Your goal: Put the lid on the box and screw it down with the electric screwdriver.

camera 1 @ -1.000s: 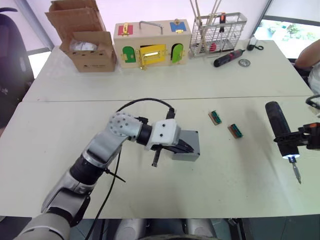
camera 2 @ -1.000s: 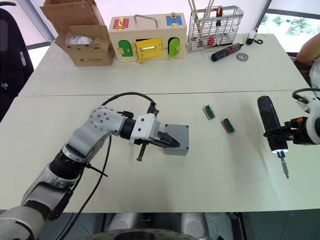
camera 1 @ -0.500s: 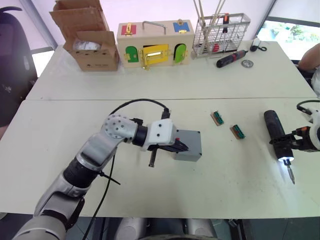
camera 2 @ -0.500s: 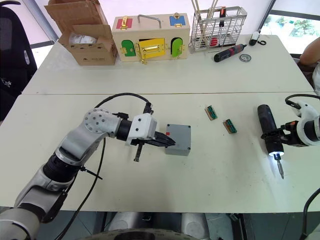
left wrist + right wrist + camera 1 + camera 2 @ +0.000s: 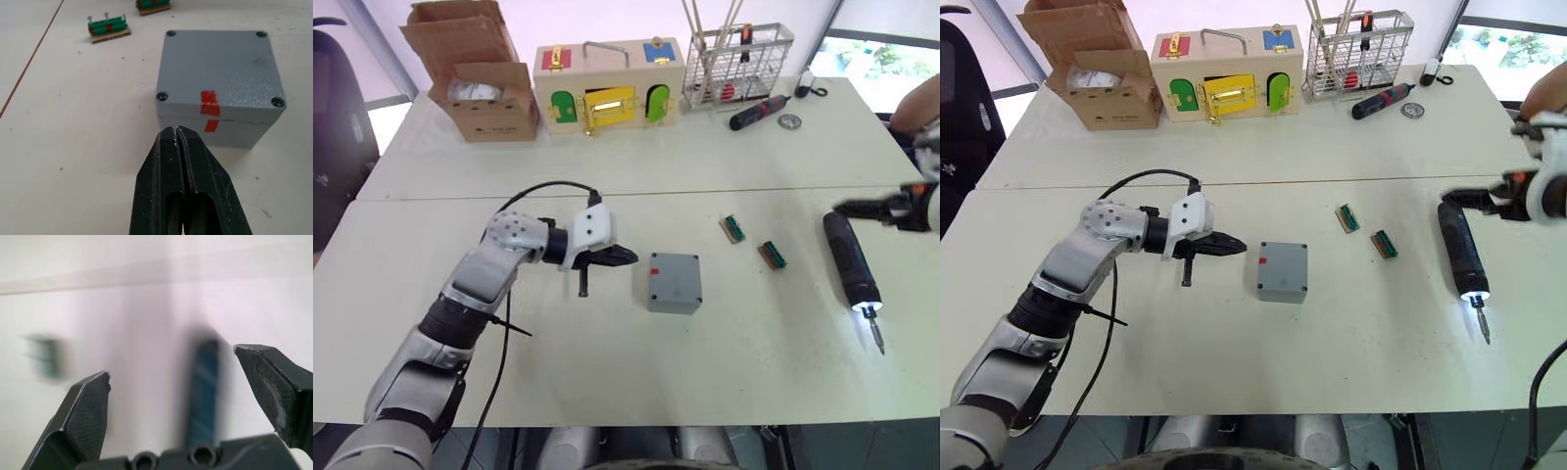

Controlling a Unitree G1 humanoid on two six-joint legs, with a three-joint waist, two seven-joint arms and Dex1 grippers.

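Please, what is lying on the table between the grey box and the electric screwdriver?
Two small green connector pieces lie between the box and the electric screwdriver, apart from both. Both eye views show this.

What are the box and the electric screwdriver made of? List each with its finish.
Box: looks like moulded grey plastic, matte and faintly textured, with dark, likely metal screws at the lid corners and red tape on one side.
Electric screwdriver: dark blue-black body, probably plastic with a slight sheen; thin metallic bit below the lit tip.
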